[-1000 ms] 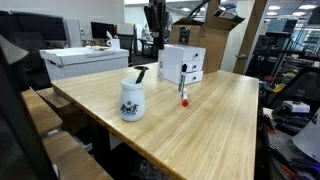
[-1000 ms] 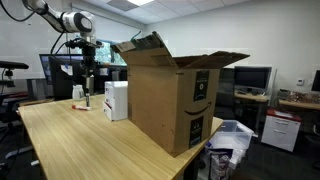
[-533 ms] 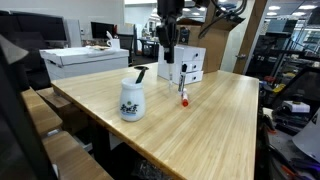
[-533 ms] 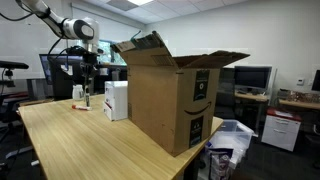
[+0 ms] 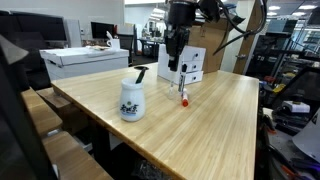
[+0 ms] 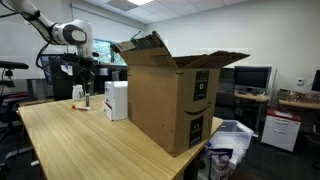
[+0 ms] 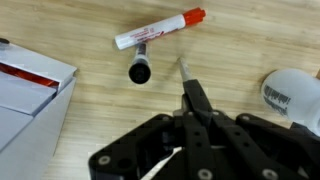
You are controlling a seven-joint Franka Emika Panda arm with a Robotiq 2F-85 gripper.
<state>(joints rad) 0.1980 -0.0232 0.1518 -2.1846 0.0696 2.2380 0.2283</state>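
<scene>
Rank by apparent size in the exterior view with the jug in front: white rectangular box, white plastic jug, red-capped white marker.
1. White rectangular box, largest despite sitting farther back.
2. White plastic jug, flattered by nearness to the camera.
3. Red-capped white marker, plainly smallest.

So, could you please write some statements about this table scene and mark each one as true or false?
1. The hand is shut and holds nothing. False: it holds a thin object.
2. The marker has a blue cap. False: the cap is red.
3. The marker lies on the wooden table. True.
4. The cardboard box is closed. False: its flaps stand open.
5. The white jug lies on its side. False: it stands upright.
</scene>
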